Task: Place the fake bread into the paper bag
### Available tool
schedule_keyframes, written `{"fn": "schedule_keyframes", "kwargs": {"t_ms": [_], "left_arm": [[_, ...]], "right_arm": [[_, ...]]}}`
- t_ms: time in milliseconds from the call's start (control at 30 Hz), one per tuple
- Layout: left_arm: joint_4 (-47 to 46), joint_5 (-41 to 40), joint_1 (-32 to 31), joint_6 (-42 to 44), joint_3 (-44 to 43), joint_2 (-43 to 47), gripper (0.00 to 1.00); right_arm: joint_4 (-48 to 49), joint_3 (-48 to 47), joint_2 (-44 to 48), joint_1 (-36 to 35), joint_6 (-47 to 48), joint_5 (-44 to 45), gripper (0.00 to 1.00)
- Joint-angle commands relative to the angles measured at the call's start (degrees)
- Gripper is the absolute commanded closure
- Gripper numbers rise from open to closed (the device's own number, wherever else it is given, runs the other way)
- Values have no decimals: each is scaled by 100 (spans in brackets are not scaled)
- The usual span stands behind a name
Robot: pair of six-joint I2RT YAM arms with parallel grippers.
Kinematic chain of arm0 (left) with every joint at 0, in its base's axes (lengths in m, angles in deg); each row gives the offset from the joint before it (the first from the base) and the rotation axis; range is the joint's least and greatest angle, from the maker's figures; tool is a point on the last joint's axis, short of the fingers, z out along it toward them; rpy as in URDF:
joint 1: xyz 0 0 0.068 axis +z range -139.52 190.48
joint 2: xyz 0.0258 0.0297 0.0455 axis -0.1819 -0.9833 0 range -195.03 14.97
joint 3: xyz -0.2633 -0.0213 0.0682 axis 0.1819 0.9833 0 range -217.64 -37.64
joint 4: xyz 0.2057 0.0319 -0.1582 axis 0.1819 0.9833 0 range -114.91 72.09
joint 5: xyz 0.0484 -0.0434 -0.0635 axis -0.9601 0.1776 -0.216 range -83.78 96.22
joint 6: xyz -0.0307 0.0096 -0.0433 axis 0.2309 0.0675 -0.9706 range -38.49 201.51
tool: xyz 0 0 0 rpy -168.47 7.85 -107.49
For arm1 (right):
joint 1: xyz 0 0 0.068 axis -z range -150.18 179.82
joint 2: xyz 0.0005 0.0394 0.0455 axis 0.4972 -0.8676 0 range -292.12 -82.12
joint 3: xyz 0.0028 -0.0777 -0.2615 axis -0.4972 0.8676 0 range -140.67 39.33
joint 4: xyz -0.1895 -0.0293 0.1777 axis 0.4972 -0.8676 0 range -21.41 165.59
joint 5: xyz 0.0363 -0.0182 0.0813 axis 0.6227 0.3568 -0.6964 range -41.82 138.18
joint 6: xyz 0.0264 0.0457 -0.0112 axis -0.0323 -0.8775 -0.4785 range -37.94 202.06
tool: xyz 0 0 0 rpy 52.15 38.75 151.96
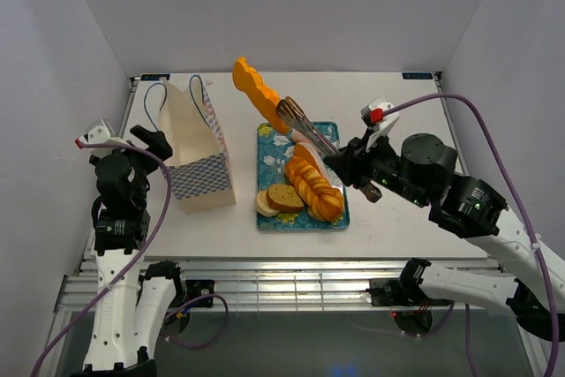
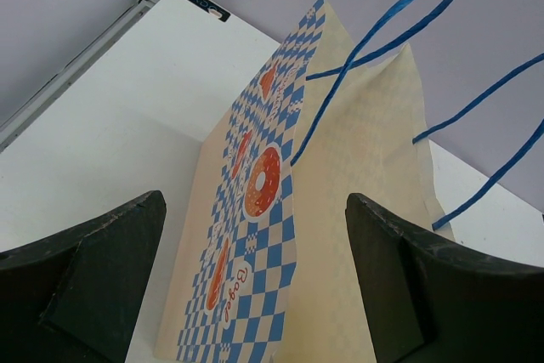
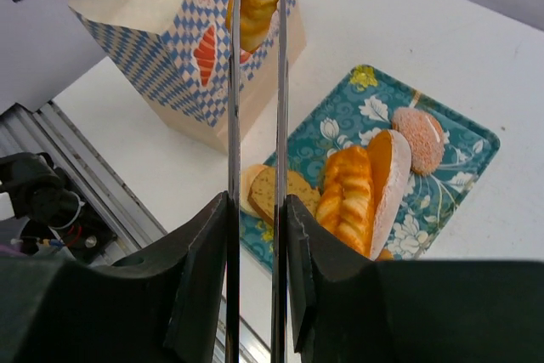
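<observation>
White tabletop (image 1: 415, 218), plain pale walls all round. Over on the left, standing upright, mouth up: bag (image 1: 199, 161). Mid-table, a teal tray (image 1: 272, 158) with a twisted loaf (image 1: 316, 190) and a couple of slices (image 1: 281, 199) lying on it.

Right jaws pinched narrow on a pair of metal tongs (image 1: 309, 134). At the tong tips, up in the air, an orange bread (image 1: 256, 90). Hanging past the tray's far corner, right of the bag and apart from it, not over the mouth yet. Long axis pretty much in line with the tongs, pointing away and to the left.

Going by the top view, the bag mouth looks wide open, somewhat longer near-to-far. So probably needs a swing left and a nose-down tilt to slide in end-first instead of catching the rim.

Left jaws wide, holding nothing, parked just beside the bag's near side. Way nearer to the bag than the right arm, so handy for steadying it. Can't tell whether touching the paper or not.
</observation>
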Motion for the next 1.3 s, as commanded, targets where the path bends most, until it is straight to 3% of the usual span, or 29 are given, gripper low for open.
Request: {"fn": "schedule_keyframes", "kwargs": {"t_ms": [0,300,567,1267], "left_arm": [[144,-222,40,-19,-107,96,3],[284,-609,31,-72,-177,158,4],[548,-1303,31,-256,-274,210,4],[460,-1031,31,-204,-230,131,4]], "right_arm": [[639,-634,-194,-18,357,-538,87],[1324,-1145,-731,-18,279,-1909,85],[1728,-996,-1162,-27,112,-2060,85],[1817,-477,-1575,-18,111,-1814,82]]}}
